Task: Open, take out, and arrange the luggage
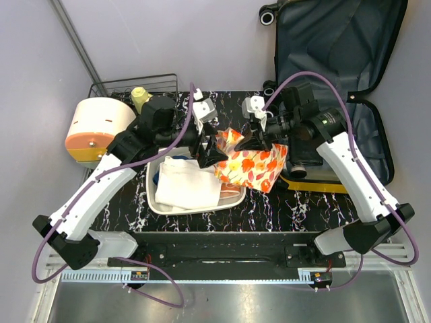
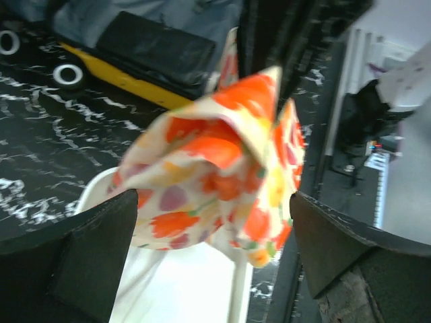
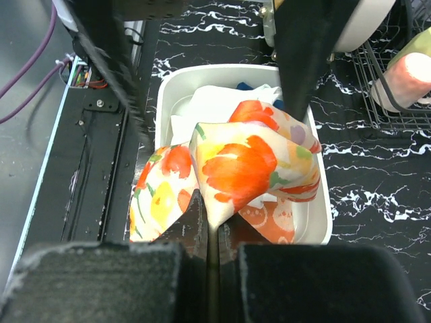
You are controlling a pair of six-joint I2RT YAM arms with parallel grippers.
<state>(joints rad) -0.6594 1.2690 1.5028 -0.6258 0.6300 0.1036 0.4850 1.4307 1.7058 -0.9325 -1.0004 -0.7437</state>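
One right hand (image 3: 209, 217) pinches floral cloth (image 3: 250, 165) above white tray (image 3: 222, 68).

Cloth (image 1: 252, 165) over tray (image 1: 195, 210), luggage (image 1: 337, 47) to right.

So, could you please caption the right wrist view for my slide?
Right gripper pinches floral cloth over white tray.
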